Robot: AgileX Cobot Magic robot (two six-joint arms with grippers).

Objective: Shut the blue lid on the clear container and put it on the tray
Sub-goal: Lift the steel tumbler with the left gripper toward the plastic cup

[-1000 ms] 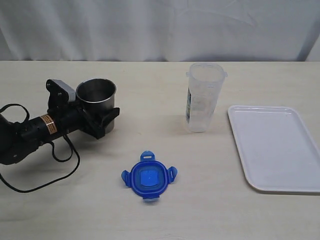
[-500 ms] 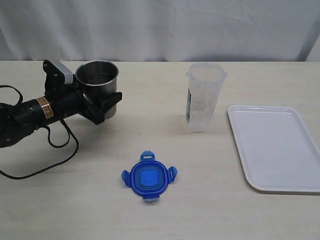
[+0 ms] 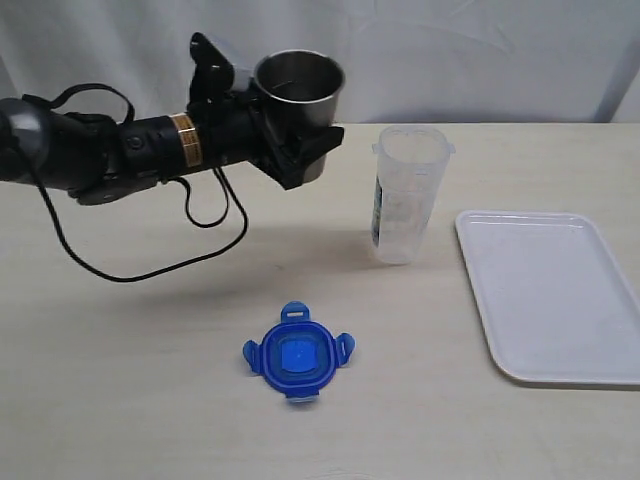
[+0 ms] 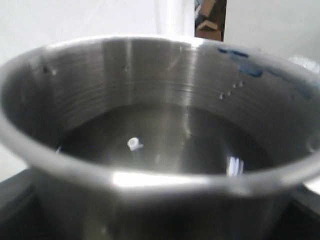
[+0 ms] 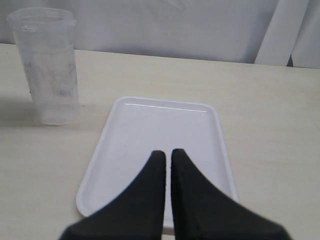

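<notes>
A: While the left pincer [image 3: 305,138] grips the steel cup [image 3: 298,95], where does that cup sit?

B: It is in the air, clear of the desk [image 3: 120,390], towards the back and to the left of the clear container [image 3: 408,195]. The black fingers clamp the cup's wall from both sides, and the cup is roughly upright with its mouth up. A dark cable [image 3: 130,272] loops down from the arm.

A: Anything inside the cup?

B: The left wrist view shows a small white spot on its bottom. I cannot tell what it is.

A: And the right pincer [image 5: 167,155]?

B: Closed on nothing, with the two dark fingers pressed side by side. In its own camera they show against the white tray [image 3: 600,240].

A: Where is the blue lid [image 3: 297,354]?

B: Flat on the desk near the front, well apart from the container and from both pincers. Its four flaps are splayed outwards, and a paler square shows at its centre.

A: The container itself?

B: It stands upright on the desk with its mouth open and a label on its side. It is near the tray's left edge but not touching it.

A: And the tray?

B: It lies flat on the desk at the right.
</notes>
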